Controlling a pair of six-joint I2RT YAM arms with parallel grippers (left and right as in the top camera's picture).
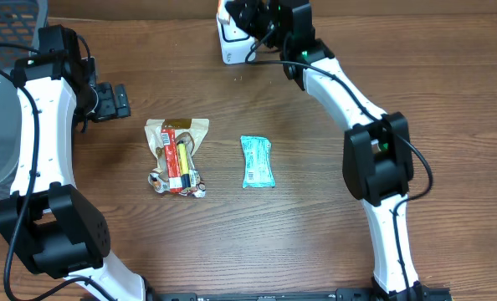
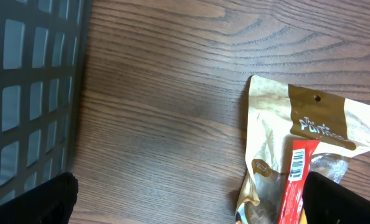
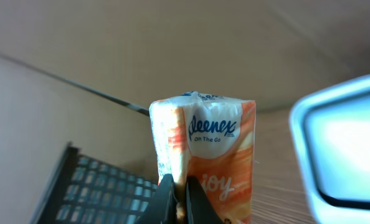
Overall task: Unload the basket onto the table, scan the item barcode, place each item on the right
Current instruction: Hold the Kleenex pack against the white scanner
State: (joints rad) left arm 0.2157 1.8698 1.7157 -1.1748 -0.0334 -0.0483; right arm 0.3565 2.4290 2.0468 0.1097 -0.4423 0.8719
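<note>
Overhead view, left to right: a grey basket (image 1: 2, 92) is seen at the upper left edge of the frame. The left gripper (image 1: 113, 100) is poised just beside it over the wooden table (image 1: 315, 234), its jaws wide apart and nothing between them. A tan snack pouch (image 1: 177, 155) lies left of centre and a teal packet (image 1: 258, 161) at centre, both well apart from the arms. At the top of the frame the right gripper (image 1: 244, 17) is held beside a white scanner (image 1: 232, 48).

In the right wrist view its jaws are shown clamped on the lower edge of an orange-and-white Kleenex tissue pack (image 3: 203, 143). The pack is held upright at centre frame, with the scanner's pale face at the right edge.

The presenting step is judged to be in hand, with the item held aloft near the scanner. No barcode is seen on the side turned to the camera, and whether one faces the scanner cannot be told. The next move is thought to call for the pack being turned and shifted rightward until its code is squared to the scanner window.
</note>
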